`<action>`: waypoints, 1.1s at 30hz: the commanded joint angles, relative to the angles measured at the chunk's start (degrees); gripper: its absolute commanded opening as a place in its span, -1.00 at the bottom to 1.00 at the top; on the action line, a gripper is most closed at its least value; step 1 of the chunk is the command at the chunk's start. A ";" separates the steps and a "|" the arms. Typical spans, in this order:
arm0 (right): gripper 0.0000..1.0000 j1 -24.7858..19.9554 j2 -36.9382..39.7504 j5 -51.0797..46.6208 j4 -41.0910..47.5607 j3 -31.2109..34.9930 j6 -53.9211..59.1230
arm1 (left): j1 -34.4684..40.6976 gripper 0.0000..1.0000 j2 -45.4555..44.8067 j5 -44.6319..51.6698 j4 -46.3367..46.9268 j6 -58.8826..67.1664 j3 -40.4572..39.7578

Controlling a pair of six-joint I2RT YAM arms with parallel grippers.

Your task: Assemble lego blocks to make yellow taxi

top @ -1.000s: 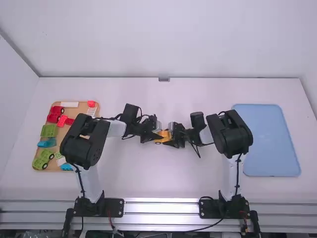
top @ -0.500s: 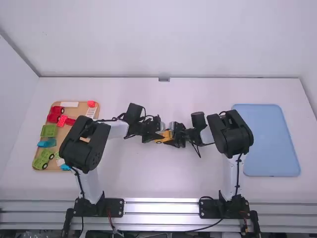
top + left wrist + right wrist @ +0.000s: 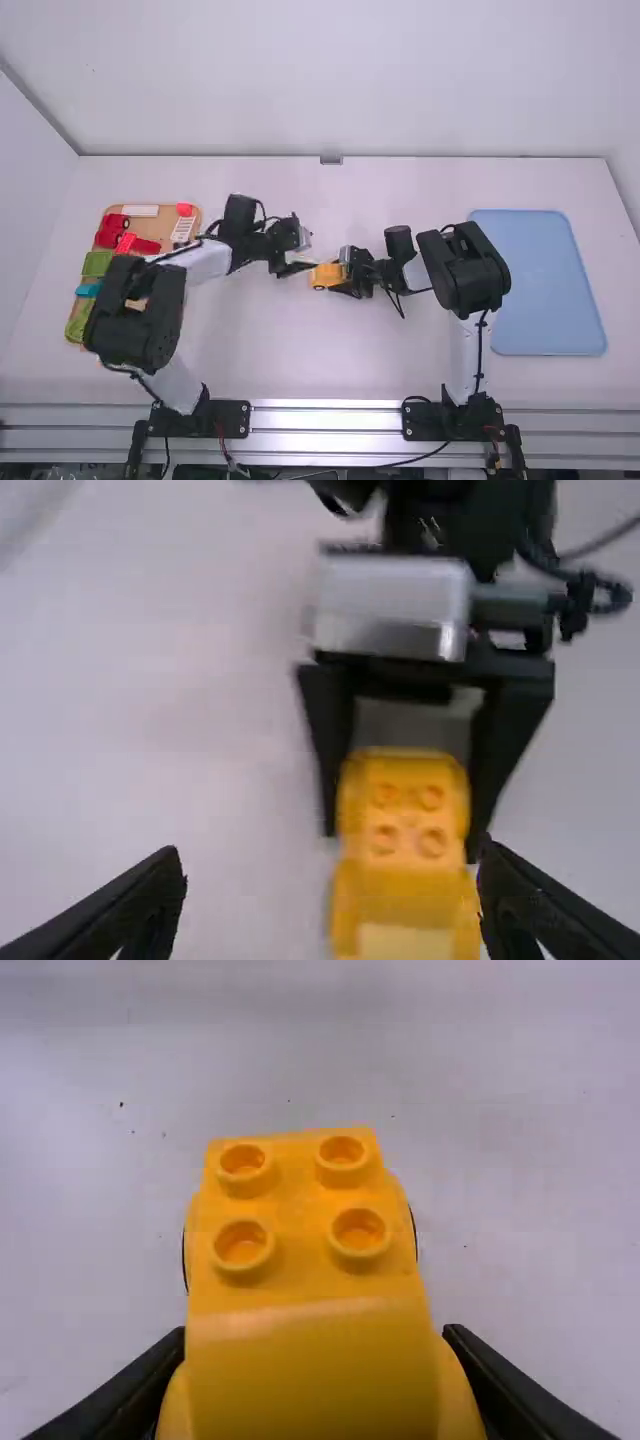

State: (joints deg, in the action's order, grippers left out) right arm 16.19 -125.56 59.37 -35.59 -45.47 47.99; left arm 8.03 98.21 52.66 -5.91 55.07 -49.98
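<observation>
The yellow taxi body [image 3: 326,276] sits at the middle of the table, its wheels at the sides. My right gripper [image 3: 344,276] is shut on it. Just left of the body stands my left gripper [image 3: 300,268], open. In the left wrist view the fingers of the left gripper [image 3: 330,865] are wide apart, and the yellow body [image 3: 405,810] is held between the other arm's fingers. Four studs top the low end of the yellow body [image 3: 300,1210] in the right wrist view, where the right gripper [image 3: 315,1340] grips its sides.
At the left, partly under the left arm, lies a wooden tray [image 3: 196,212] with red, green, blue and white pieces. A blue tray [image 3: 548,280] lies on the right side of the table.
My left gripper has drawn back from the yellow body, to the left and upward. The right arm and the yellow body have kept still.
</observation>
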 commanded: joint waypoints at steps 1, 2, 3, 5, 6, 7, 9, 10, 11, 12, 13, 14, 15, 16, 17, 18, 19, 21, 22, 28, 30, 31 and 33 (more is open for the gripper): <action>0.17 0.31 -0.90 0.57 0.00 -0.26 -0.20 | -5.16 0.63 -5.20 7.80 1.20 -0.15 -0.22; 0.25 0.31 -0.87 0.61 0.00 -0.26 -0.17 | -6.71 0.98 -6.47 8.00 1.79 -0.22 -0.22; 0.33 0.24 -0.76 0.57 0.00 -0.26 -0.22 | -8.39 0.98 -7.80 7.61 2.62 -0.22 -0.22; 0.50 -0.26 -0.44 0.52 -0.26 -0.26 -1.62 | -10.64 0.98 -9.42 4.11 3.39 -2.95 -0.22; 0.61 -0.52 -0.15 0.26 -0.20 -0.26 -2.86 | -11.43 0.98 -10.01 1.07 3.45 -6.01 -0.22; 0.74 -0.81 0.59 -0.35 0.11 -0.26 -4.17 | -12.13 0.98 -10.75 -3.74 3.58 -10.43 -0.22; 0.94 -1.38 2.45 -2.23 1.60 -0.20 -5.75 | -12.59 0.98 -11.72 -15.50 3.87 -20.46 -0.22; 0.97 -1.64 3.43 -3.30 2.95 -0.20 -5.46 | -12.48 0.98 -11.85 -21.00 3.98 -24.85 -0.22; 0.99 -2.01 5.20 -5.03 5.68 -0.22 -3.89 | -12.44 0.98 -11.91 -28.28 4.00 -30.69 -0.22; 0.98 -2.12 5.77 -5.62 6.60 -0.24 -3.41 | -12.46 0.98 -11.91 -30.10 4.00 -32.20 -0.22; 0.98 -2.71 8.85 -8.79 11.58 -0.28 -0.96 | -12.59 0.98 -11.91 -38.14 4.20 -39.58 -0.22; 0.97 -2.91 11.02 -10.86 14.51 -0.26 0.02 | -12.48 0.98 -11.91 -41.48 4.24 -42.56 -0.22; 0.98 -3.21 13.64 -13.73 18.21 -0.26 0.85 | -12.44 0.98 -11.91 -44.98 4.22 -45.72 -0.22; 0.98 -3.39 15.72 -15.80 20.70 -0.26 1.27 | -12.46 0.98 -11.91 -46.66 4.20 -47.41 -0.22; 0.98 -3.56 18.53 -18.53 24.04 -0.26 1.84 | -12.63 0.98 -11.91 -48.00 4.11 -49.29 -0.22; 0.98 -3.58 21.51 -21.27 27.04 -0.26 2.03 | -12.48 0.99 -11.91 -48.87 3.61 -50.84 -0.22; 0.97 -3.43 25.14 -23.76 30.21 -0.26 2.14 | -12.28 0.98 -11.91 -49.11 2.91 -52.76 -0.22; 0.98 -3.28 27.23 -24.48 32.00 -0.26 3.39 | -12.15 0.98 -11.91 -49.11 2.64 -53.75 -0.22; 0.98 -3.28 29.46 -23.89 34.25 -0.26 6.12 | -12.17 0.98 -11.91 -49.11 2.40 -54.42 -0.22; 0.98 -3.34 27.69 -10.91 34.05 -0.26 11.69 | -13.99 0.98 -13.90 -56.98 4.85 -62.60 -0.22; 0.98 -3.34 22.69 -10.03 28.83 -0.26 8.85 | -15.54 0.98 -16.83 -56.39 6.62 -64.26 -0.22; 0.98 -3.30 20.65 -8.92 26.86 -0.26 8.79 | -16.11 0.98 -17.99 -56.04 7.02 -64.35 -0.22; 0.98 -2.60 16.61 -5.46 23.10 -0.48 8.83 | -17.29 0.98 -20.79 -54.80 7.76 -64.81 -0.22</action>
State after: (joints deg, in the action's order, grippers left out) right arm 12.93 -104.27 48.12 -10.98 -45.63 56.97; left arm -7.81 82.11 -1.63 1.56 -6.44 -49.95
